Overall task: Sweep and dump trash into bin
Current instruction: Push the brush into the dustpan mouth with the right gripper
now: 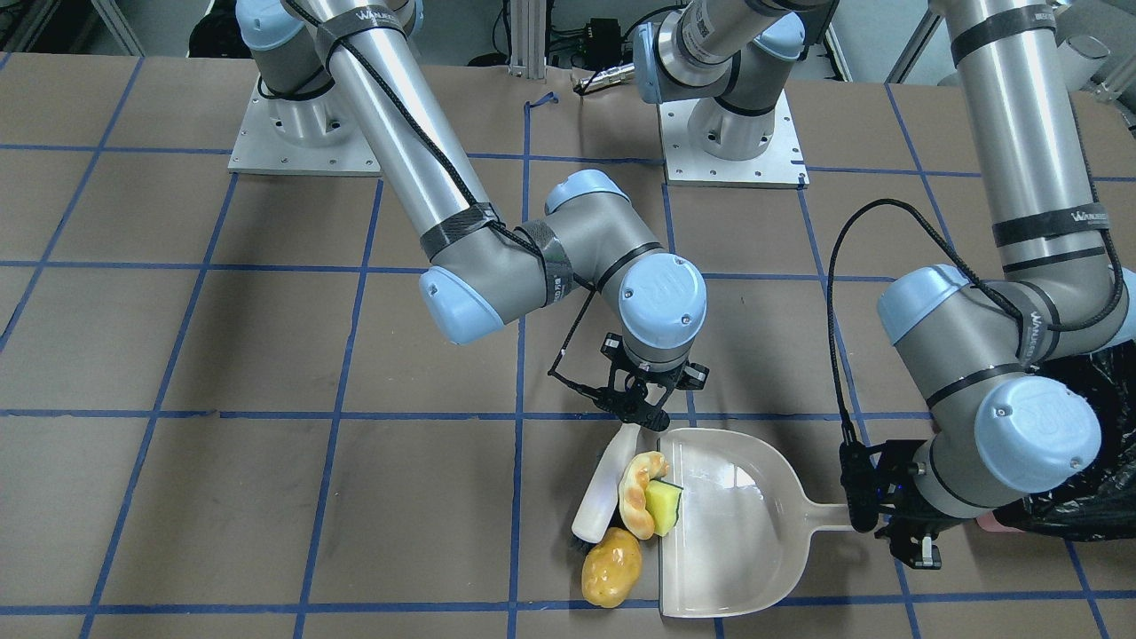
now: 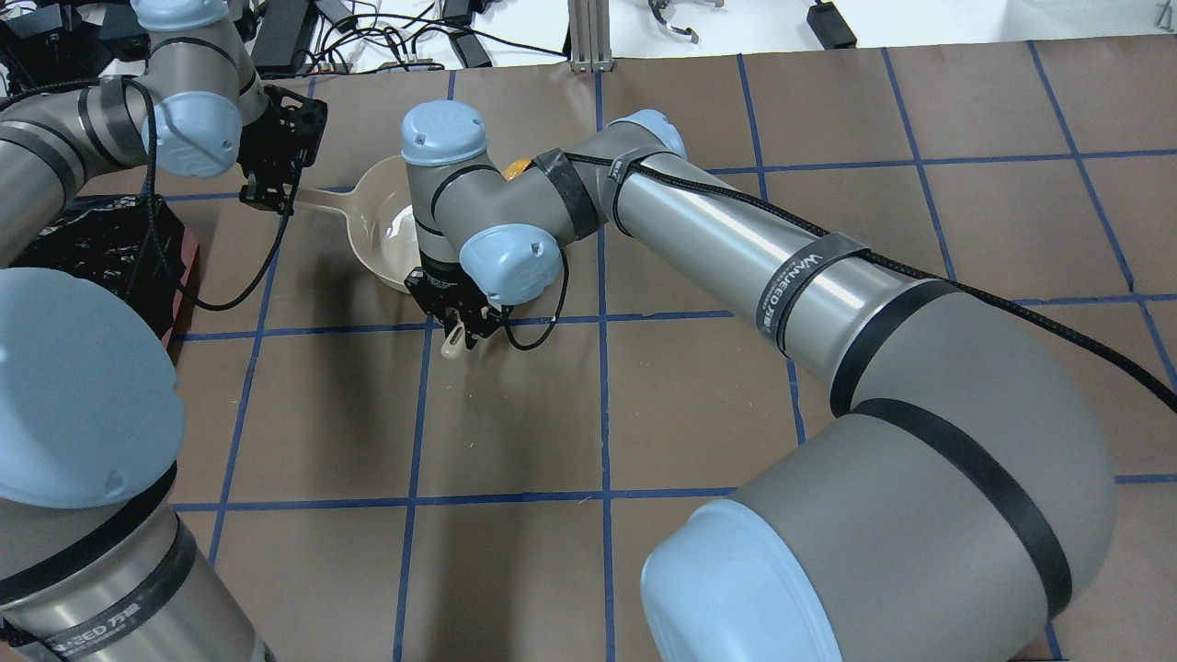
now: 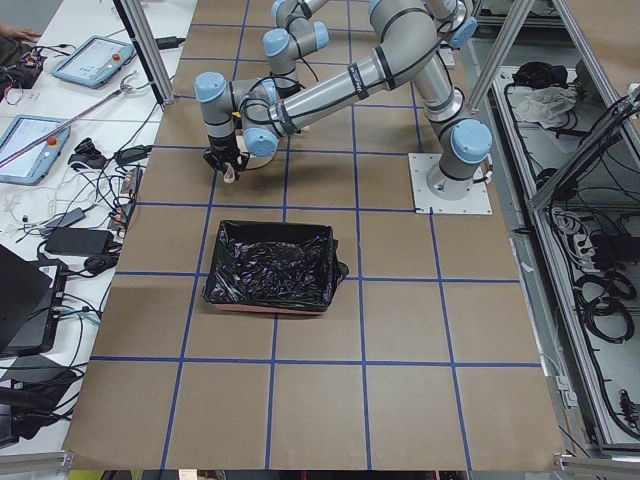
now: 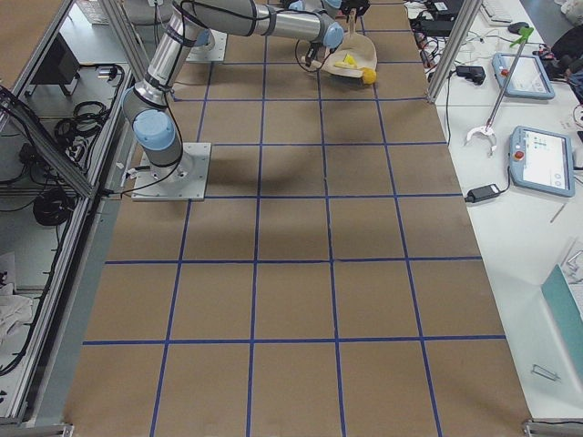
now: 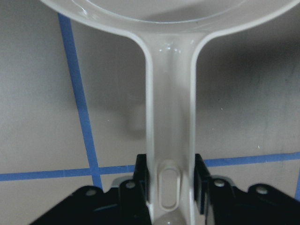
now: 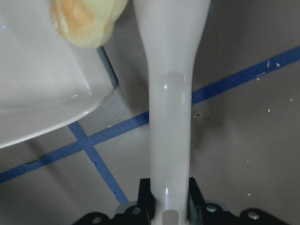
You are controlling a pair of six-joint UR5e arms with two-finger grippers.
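On the table point(image 1: 266, 355), trash point(image 1: 640, 499) lies just beside the right gripper's point(image 1: 641, 412) brush point(image 1: 602, 493).

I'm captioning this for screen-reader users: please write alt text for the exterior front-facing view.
The right gripper holds a white brush whose bristle end lies by a bread piece, a yellow sponge and a potato-like lump at the mouth of a cream dustpan. The left gripper holds the dustpan's handle, beside a black-lined bin.

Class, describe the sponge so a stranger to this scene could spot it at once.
Find the cream-white plastic dustpan. At its open mouth lies a small yellow sponge, right beside the curved pale tan bread piece. Unlike that and the glossy golden-brown lump nearby, it is square-cut with a dark green edge.
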